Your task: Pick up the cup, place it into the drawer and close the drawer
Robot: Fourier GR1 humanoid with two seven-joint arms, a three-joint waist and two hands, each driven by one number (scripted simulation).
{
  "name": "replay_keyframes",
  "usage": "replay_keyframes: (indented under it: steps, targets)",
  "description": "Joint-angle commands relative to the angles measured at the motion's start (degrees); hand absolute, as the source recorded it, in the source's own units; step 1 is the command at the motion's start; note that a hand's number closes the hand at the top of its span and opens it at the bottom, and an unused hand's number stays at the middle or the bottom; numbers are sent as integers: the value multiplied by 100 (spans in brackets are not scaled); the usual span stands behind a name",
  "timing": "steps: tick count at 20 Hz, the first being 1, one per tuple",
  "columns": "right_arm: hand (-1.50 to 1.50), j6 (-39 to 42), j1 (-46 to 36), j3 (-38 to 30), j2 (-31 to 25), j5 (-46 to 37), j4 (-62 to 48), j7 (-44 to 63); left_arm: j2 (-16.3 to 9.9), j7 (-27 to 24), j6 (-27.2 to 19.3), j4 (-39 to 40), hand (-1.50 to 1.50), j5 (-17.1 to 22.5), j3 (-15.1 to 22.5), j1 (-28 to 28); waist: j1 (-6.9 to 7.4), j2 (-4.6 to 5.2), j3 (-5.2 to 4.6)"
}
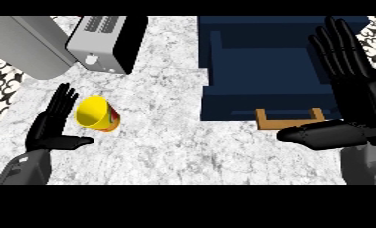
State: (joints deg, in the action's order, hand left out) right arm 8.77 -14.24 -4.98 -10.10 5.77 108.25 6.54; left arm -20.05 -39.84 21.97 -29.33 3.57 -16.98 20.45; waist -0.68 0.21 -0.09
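Observation:
A yellow cup (pixel 95 113) with an orange side stands upright on the marble counter at the left, its mouth facing up. My left hand (pixel 51 125) stands open just left of it, fingers straight, thumb out below the cup, not touching it. The dark blue drawer (pixel 260 72) is pulled open at the right, with a tan handle (pixel 290 118) on its near front. My right hand (pixel 345 87) is open over the drawer's right side, fingers straight and pointing away, thumb stretched left beside the handle.
A silver toaster (pixel 99 43) with a black side stands at the back left of the marble counter (pixel 169 137). A grey appliance (pixel 33 45) sits further left. Bare counter lies between cup and drawer.

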Motion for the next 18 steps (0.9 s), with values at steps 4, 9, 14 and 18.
replay_keyframes:
  steps: [4, 9, 14, 18]
  targets:
    - [-150, 211, -196, -152, -136, 245, -218, 68, -16, -1205, -293, 1596, -150, -441, -3, 573, -91, 45, -14]
    - [-150, 95, -260, -61, -82, 115, -117, 207, -69, -1661, 26, 1749, -150, -360, -79, 457, -64, 37, -15]
    - [-150, 104, -303, 22, -5, 42, -167, -8, 202, -1745, -349, 1908, -150, -484, -17, 668, -116, 62, -23]
    - [-150, 202, -303, -233, -194, 328, -52, 262, 91, -1956, -147, 1963, -150, -480, -50, 569, -148, 67, -26]
